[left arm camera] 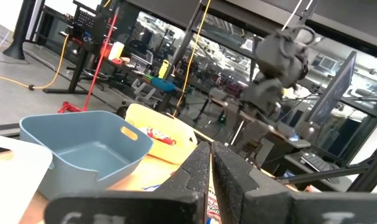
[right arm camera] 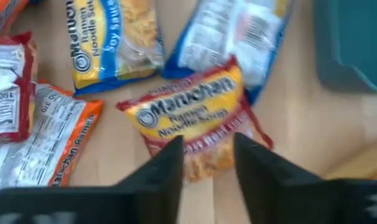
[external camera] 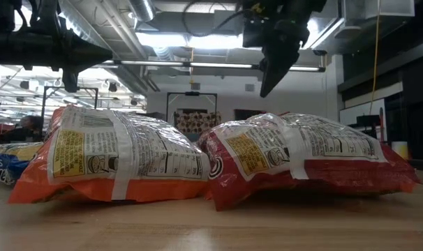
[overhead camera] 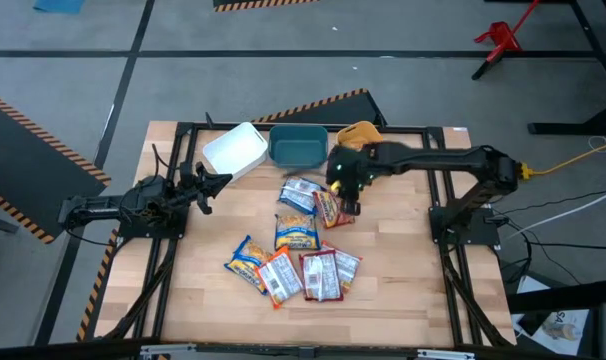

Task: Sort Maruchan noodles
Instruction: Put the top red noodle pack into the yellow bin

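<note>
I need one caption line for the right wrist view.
Open right gripper above a red Maruchan packet on the wooden table.

The noodle packets point(overhead camera: 301, 245) lie flat in a loose bunch in the middle of the table. A red and yellow packet point(right arm camera: 195, 121) rests partly on a blue and white packet point(right arm camera: 241, 34). A blue and yellow packet point(right arm camera: 114, 40) lies close beside them. The near ones are orange point(external camera: 121, 164) and red point(external camera: 302, 157), backs up.
</note>
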Controlling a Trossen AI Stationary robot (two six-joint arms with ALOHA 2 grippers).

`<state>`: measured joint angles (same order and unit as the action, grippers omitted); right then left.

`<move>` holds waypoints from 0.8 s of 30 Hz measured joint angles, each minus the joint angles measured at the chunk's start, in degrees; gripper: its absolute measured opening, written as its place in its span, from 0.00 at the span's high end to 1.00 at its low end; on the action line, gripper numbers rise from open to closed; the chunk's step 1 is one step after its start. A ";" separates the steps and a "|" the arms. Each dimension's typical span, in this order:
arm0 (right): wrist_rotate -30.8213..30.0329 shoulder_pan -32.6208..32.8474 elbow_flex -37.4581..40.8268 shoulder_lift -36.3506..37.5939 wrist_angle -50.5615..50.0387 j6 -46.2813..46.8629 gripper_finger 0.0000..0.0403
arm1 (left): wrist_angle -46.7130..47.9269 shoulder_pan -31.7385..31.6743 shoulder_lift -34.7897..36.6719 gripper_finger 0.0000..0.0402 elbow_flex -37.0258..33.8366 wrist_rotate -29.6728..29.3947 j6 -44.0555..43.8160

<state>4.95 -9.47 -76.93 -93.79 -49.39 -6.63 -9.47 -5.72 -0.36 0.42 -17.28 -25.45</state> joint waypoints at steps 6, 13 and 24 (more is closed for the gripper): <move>-6.96 8.17 0.00 -4.10 6.14 -5.26 0.30 | 0.02 0.01 0.00 0.97 -0.02 0.00 0.00; -10.59 12.97 0.00 -9.00 5.86 -8.21 0.08 | 0.02 0.01 0.00 0.97 -0.01 0.00 0.02; -15.70 16.95 0.00 -15.17 6.38 -25.30 0.07 | 0.12 0.00 0.00 0.97 0.00 0.00 0.07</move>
<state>-10.76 7.47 -76.93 -108.96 -43.00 -31.93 -9.35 -5.72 -0.36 0.43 -17.28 -25.39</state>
